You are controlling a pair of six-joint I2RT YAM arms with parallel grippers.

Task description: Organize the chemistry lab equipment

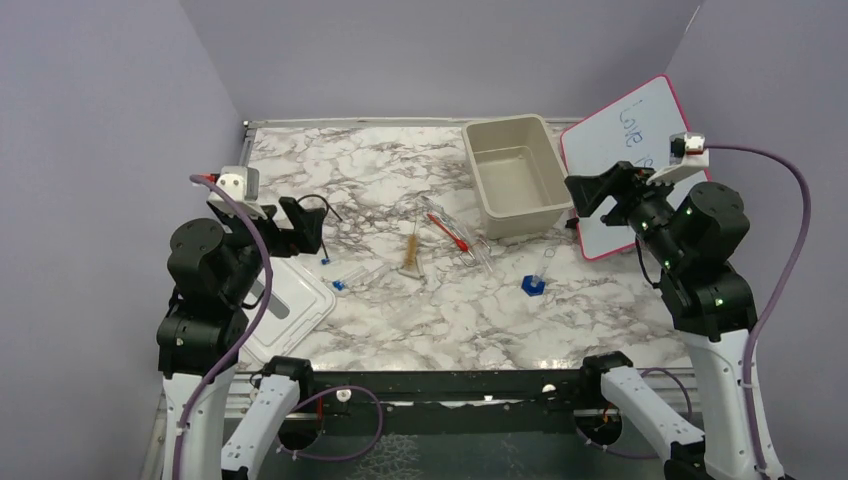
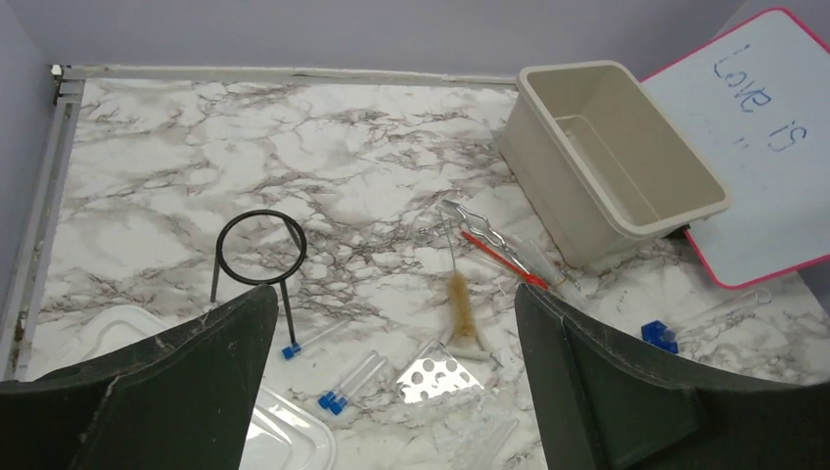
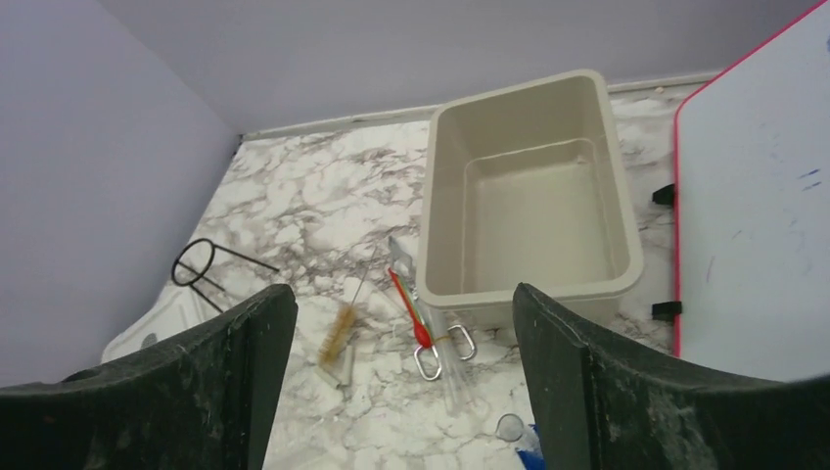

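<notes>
Looks to us like nothing's been sorted yet. The beige tub (image 1: 525,222) sits open with nothing in it. Its white lid (image 1: 290,305) lies far off to the tub's left, by the left arm. We reckon that's so the gear can drop straight in. All the lab equipment lies loose on the marble worktop (image 1: 380,170), in front of the tub and off to its left.

Our count:
- One red-tipped dropper (image 1: 448,231) and one metal wire clamp (image 2: 477,223), lying together just beside the tub's near left corner. There are also some clear tubes (image 3: 455,382) there that we can't count.
- One tan-bristled brush (image 1: 410,252), a bit further left of the tub.
- One blue hexagonal-based piece (image 1: 533,285), right in front of the tub.
- Three blue-capped tubes (image 2: 333,397) further left again, two side by side and one apart.
- One black wire ring (image 2: 259,212), furthest left of the tub.

The left tool (image 1: 305,228) hangs up over the ring's end of the spread. The right tool (image 1: 590,195) hovers just beside the tub's right edge, in front of the pink-framed whiteboard (image 1: 625,125). Both are spread wide with nothing in them, so our guess is they're poised to pick a first item.
</notes>
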